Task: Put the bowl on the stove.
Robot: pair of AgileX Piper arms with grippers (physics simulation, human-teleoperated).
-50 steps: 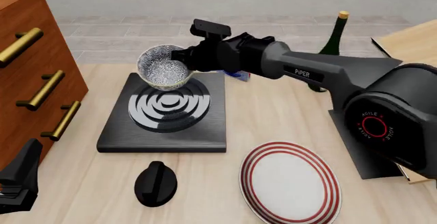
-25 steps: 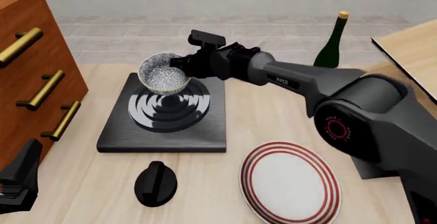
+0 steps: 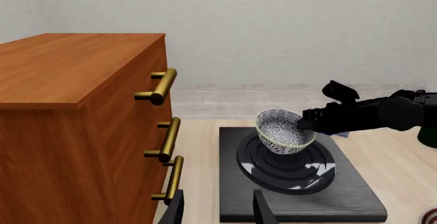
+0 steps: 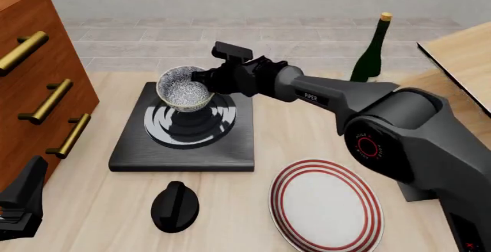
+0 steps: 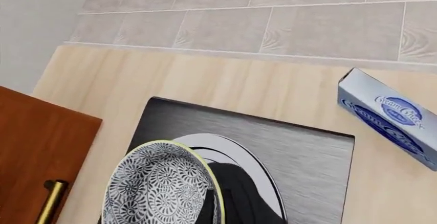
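Blue-grey speckled bowl (image 4: 185, 88) held tilted just over the ringed burner of the stove (image 4: 184, 126), pinched at its rim by the right fingers (image 4: 201, 77); contact with the burner not clear. Same bowl (image 3: 283, 131) seen above the black slab (image 3: 293, 183) from the left wrist view. Beside the stove: wooden drawer chest (image 4: 34, 79) with brass handles. In front of the stove on the pale surface (image 4: 307, 131): black knob (image 4: 175, 206) and red-ringed plate (image 4: 325, 206). Behind: green bottle (image 4: 371, 50), blue box (image 5: 386, 116). Left fingers (image 3: 217, 211) spread, holding nothing, near the chest.
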